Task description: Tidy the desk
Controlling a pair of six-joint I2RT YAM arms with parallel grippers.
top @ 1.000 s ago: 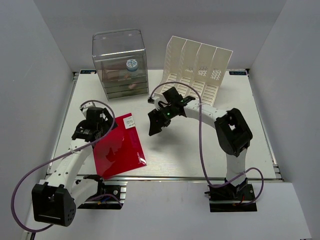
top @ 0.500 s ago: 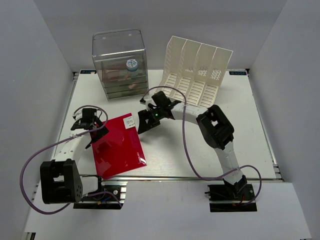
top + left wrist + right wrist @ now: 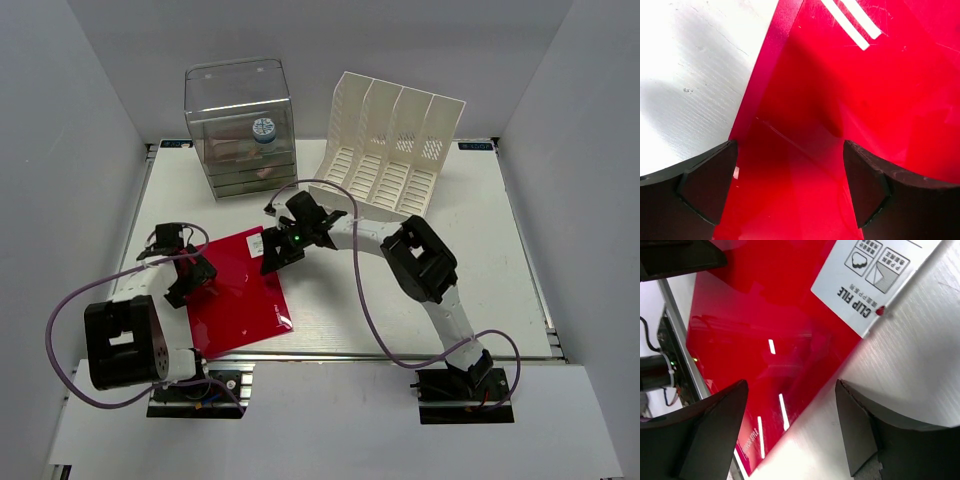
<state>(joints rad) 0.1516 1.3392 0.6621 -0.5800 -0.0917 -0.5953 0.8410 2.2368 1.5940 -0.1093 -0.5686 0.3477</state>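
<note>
Top view, tabletop: the tabletop (image 3: 480,260) is a large flat white rectangle with silver rail edges that fills the middle of the frame.
Top view, red file: a glossy red file (image 3: 245,300) lies flat at lower left of the tabletop, with a white label (image 3: 262,243) at its upper right corner.
Top view, drawer box: a clear drawer box (image 3: 240,130) stands at the upper left edge, with small items inside.
Top view, file rack: a white slotted file rack (image 3: 390,140) stands at upper centre, just right of the box.
Top view, left pincer: the left pincer (image 3: 190,282) is low over the file's left edge.
Top view, right pincer: the right pincer (image 3: 277,255) is low over the labelled corner.
Top view, cables: purple cables (image 3: 370,290) loop off both arms above the surface.
Top view, room: plain pale walls (image 3: 80,100) close in three sides.
Left wrist view, tabletop: bare white surface (image 3: 695,75) fills the upper left, faintly scratched.
Left wrist view, pincer: the left pincer (image 3: 785,185) is spread wide over the file's (image 3: 865,100) edge and grips nothing.
Right wrist view, tabletop: the brushed pale surface (image 3: 920,360) fills the right side.
Right wrist view, pincer: the right pincer (image 3: 790,430) is spread wide across the file's (image 3: 765,315) edge below the "CLIP FILE" label (image 3: 875,275) and grips nothing.
</note>
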